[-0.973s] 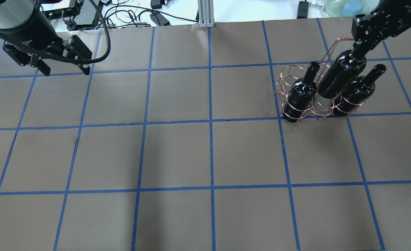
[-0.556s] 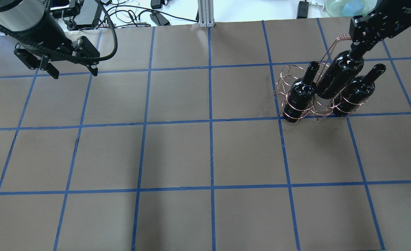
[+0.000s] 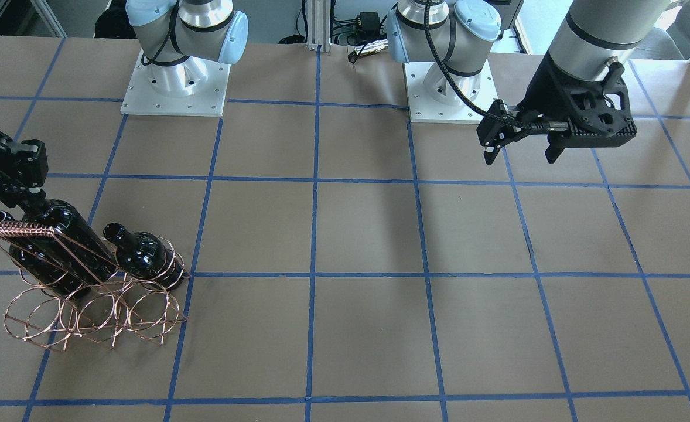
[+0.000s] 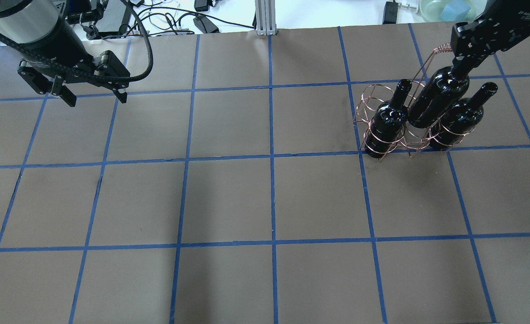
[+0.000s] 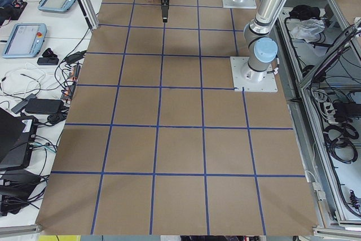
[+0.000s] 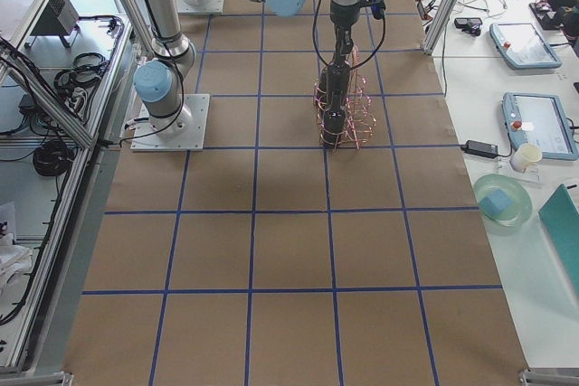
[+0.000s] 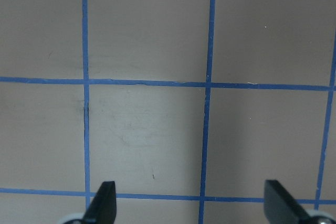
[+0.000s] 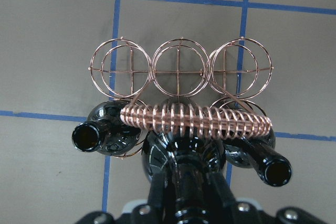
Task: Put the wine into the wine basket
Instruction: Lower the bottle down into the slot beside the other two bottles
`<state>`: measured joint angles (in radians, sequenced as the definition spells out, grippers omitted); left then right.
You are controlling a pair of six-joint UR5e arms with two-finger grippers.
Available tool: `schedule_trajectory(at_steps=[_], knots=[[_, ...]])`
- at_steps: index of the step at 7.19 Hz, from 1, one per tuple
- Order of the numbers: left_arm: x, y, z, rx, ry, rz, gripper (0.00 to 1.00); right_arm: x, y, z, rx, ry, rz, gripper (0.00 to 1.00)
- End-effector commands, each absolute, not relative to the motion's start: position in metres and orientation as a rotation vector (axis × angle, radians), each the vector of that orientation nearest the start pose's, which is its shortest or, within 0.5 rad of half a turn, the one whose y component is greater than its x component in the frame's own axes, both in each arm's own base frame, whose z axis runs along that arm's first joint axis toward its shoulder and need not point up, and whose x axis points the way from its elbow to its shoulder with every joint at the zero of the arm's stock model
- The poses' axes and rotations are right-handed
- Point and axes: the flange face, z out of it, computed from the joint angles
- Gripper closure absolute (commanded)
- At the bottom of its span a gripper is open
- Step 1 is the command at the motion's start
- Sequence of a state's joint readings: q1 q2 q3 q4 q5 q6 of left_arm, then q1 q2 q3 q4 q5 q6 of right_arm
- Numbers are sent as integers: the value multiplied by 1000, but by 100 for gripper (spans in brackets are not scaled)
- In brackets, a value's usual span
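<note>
Fingers spread and empty, the left gripper point(image 4: 97, 100) hangs well to the left of the wine basket point(image 8: 199, 120). In the basket's robot-side row, one bottle point(image 4: 386, 123) fills the left ring, the wine point(image 4: 438, 96) stands at the middle ring, and another bottle point(image 4: 460, 117) fills the right. The right gripper point(image 4: 462, 68) is clamped on the wine's neck above the basket.

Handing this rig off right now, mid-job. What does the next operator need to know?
Right end effector: shut on the neck of the middle wine bottle, which is upright at the centre ring of the wine basket. Cannot tell if it is seated.
Left end effector: open, empty, above the bare table.
Done: the outer wine bottles stand in the end rings of the same row.
Remaining: probably lower fully, release, withdraw.
</note>
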<state>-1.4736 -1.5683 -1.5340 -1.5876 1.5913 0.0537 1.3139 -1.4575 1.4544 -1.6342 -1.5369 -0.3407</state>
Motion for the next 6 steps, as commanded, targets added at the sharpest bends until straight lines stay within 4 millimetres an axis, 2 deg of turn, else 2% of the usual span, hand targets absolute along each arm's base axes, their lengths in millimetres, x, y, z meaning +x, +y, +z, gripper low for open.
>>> schedule_trajectory(at_steps=[1, 6], knots=[[-82, -500, 506, -67, 3116, -12, 0, -6, -560, 500, -127, 3127, -130, 100], [-82, -497, 506, -67, 3112, 6, 0, -7, -563, 490, -128, 3125, -94, 100]])
